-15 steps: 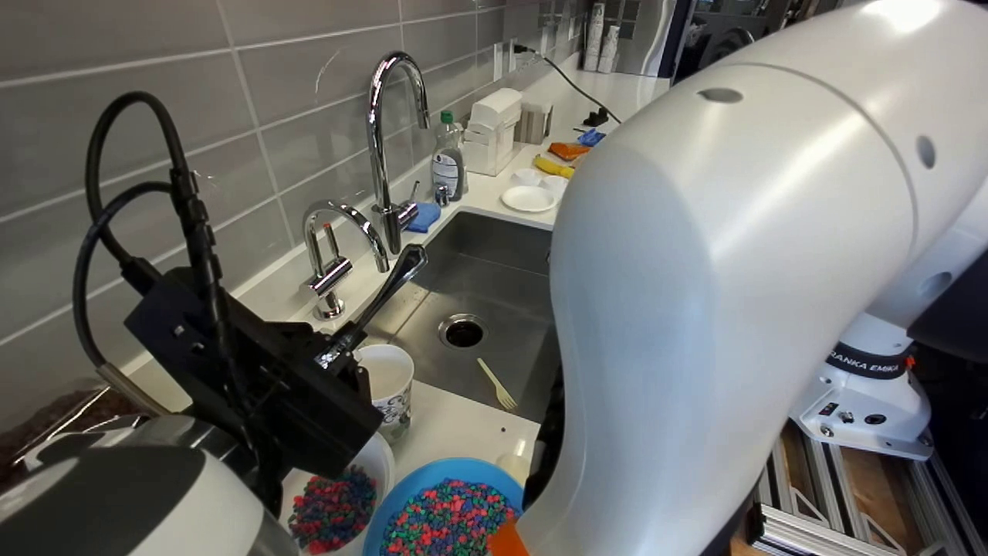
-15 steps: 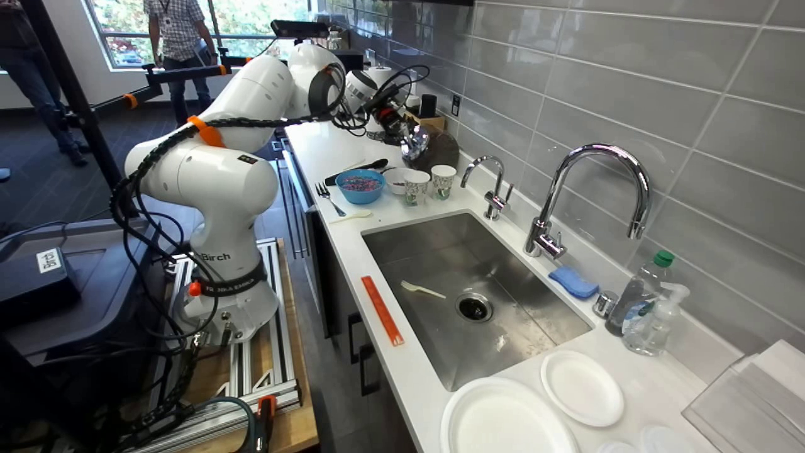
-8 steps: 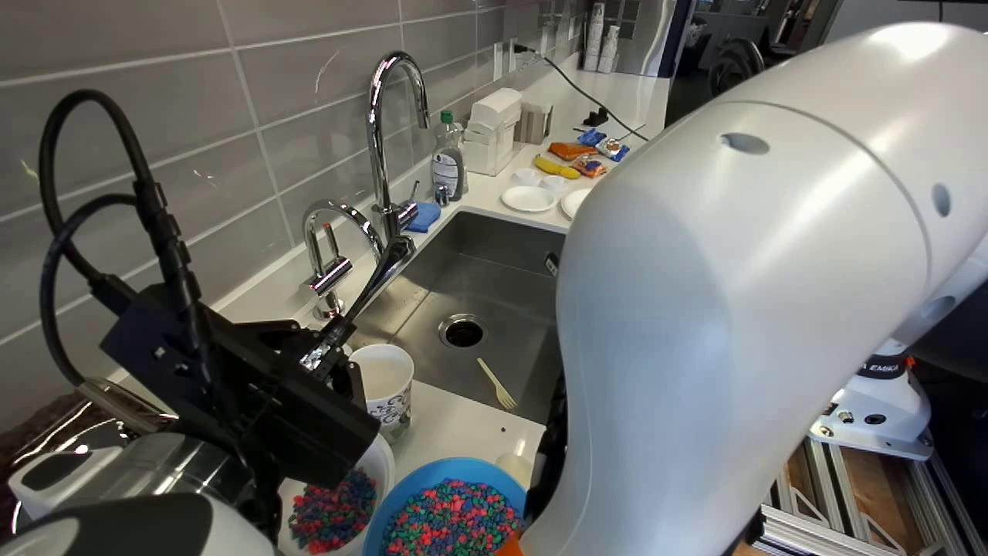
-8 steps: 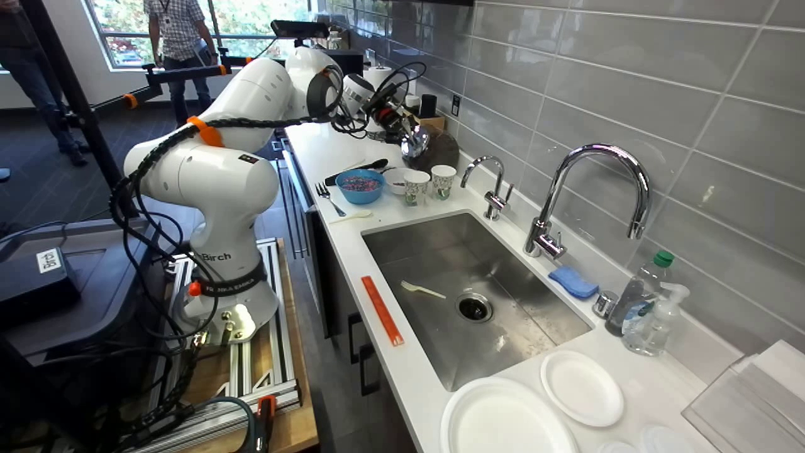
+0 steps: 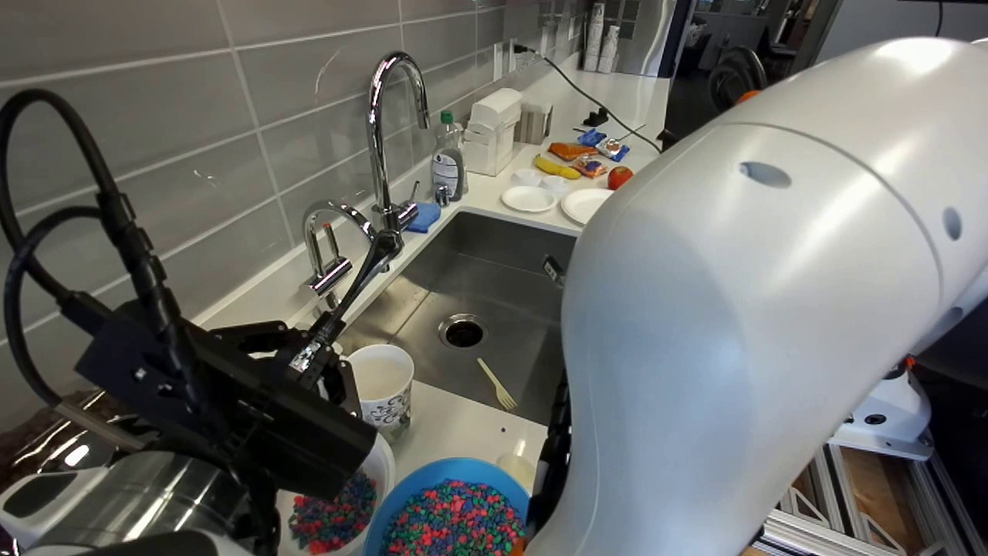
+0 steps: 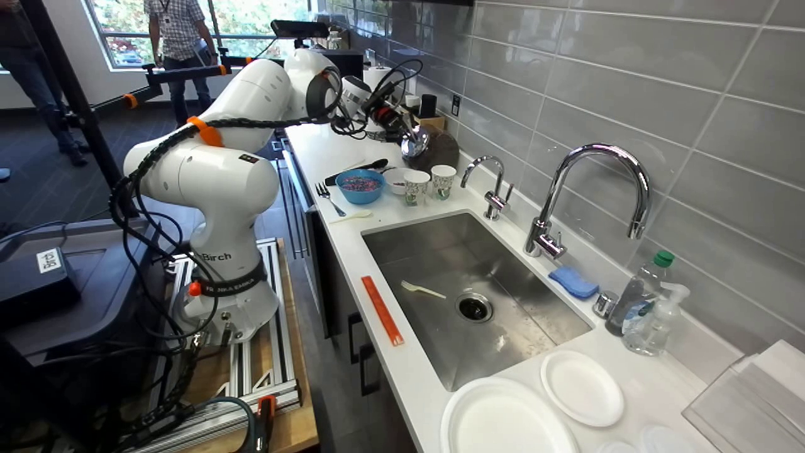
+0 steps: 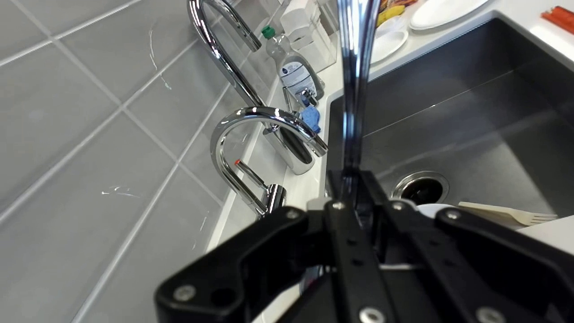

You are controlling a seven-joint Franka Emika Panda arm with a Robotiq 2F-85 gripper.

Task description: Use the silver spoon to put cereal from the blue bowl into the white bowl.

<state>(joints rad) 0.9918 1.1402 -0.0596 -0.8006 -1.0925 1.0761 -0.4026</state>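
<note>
My gripper (image 7: 352, 184) is shut on the silver spoon (image 7: 354, 89), which juts straight up past the top edge in the wrist view. In an exterior view the spoon (image 5: 359, 286) slants up and away from the fingers; which end points outward I cannot tell. The blue bowl (image 5: 421, 475) holds many pieces of cereal (image 5: 455, 517). Beside it the white bowl (image 5: 384, 467), partly hidden by the gripper, also has cereal inside. In an exterior view the gripper (image 6: 404, 130) hangs higher than both the blue bowl (image 6: 360, 196) and the white bowl (image 6: 391, 182).
Patterned cups (image 6: 416, 192) stand between the bowls and the sink (image 6: 434, 368). A small faucet (image 7: 224, 134) and a taller faucet (image 5: 376, 131) rise along the tiled wall (image 5: 154, 100). A pale fork (image 5: 494, 382) lies in the sink. A fork (image 6: 330, 200) rests beside the blue bowl.
The gripper, with the spoon still in it, has shifted left in the view beside the bowls, and the arm's large link has slid right. Both bowls stay where they were.
</note>
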